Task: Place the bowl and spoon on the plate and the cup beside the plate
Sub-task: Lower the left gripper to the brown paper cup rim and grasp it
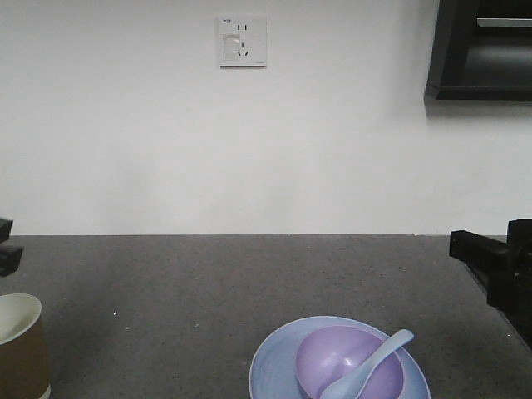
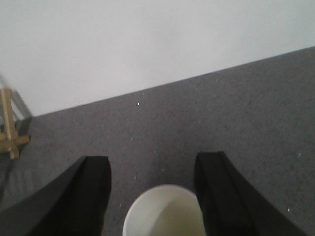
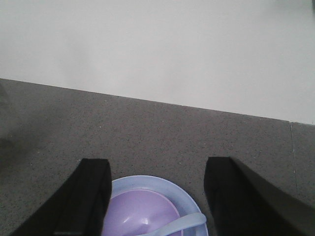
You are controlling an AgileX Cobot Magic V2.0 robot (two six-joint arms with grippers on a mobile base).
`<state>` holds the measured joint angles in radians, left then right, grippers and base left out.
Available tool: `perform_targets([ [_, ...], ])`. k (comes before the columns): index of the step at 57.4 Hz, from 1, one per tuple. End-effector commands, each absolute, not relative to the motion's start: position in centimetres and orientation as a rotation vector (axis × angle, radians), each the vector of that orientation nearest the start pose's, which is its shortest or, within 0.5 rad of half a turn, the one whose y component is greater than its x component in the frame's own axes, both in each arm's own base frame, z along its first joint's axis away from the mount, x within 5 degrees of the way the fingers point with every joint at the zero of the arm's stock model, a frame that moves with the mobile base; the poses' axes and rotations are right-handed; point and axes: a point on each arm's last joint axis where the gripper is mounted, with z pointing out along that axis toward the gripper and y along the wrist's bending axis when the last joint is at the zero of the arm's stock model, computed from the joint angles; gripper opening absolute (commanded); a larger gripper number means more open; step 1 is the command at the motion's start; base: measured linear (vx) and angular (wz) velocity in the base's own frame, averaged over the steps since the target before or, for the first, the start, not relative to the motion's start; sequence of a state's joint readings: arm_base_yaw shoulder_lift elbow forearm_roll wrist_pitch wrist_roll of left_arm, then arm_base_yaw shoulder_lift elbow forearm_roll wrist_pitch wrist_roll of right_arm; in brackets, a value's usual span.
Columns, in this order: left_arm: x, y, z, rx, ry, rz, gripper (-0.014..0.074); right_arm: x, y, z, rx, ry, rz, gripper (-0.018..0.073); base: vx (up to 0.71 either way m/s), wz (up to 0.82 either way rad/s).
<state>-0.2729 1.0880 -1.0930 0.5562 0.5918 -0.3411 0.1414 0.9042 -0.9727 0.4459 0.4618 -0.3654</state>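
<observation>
The light blue plate [image 1: 268,366] lies at the front of the dark counter, right of centre. On it sits the lavender bowl [image 1: 337,359], and the pale blue spoon [image 1: 378,359] rests in the bowl with its handle over the right rim. The brown cup [image 1: 18,345] stands upright at the front left, apart from the plate. My left gripper [image 2: 152,160] is open above the cup [image 2: 165,214], whose rim shows between the fingers. My right gripper [image 3: 158,164] is open above the plate [image 3: 147,183], the bowl [image 3: 140,214] and the spoon [image 3: 184,222].
A white wall runs along the counter's back edge and carries a socket [image 1: 242,40]. A dark cabinet [image 1: 482,50] hangs at the upper right. A wooden frame [image 2: 9,125] stands off the counter's left end.
</observation>
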Motion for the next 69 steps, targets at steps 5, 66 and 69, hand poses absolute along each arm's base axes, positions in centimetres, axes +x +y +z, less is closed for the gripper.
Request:
perform_targets([
  [5, 21.0, -1.5, 39.8, 0.09, 1.892, 0.18, 0.0463, 17.9, 4.1, 42.2, -0.202, 1.741, 0.297, 0.0476, 0.0, 0.0],
  [66, 32.1, 1.2, 38.2, 0.088, 2.487, 0.003, 0.0463, 17.4, 4.4, 42.1, -0.221, 1.768, 0.334, 0.0476, 0.0, 0.0],
  [69, 32.4, 1.3, 37.9, 0.08, 2.497, 0.005, 0.0463, 17.4, 4.4, 42.1, -0.221, 1.768, 0.334, 0.0476, 0.0, 0.0],
])
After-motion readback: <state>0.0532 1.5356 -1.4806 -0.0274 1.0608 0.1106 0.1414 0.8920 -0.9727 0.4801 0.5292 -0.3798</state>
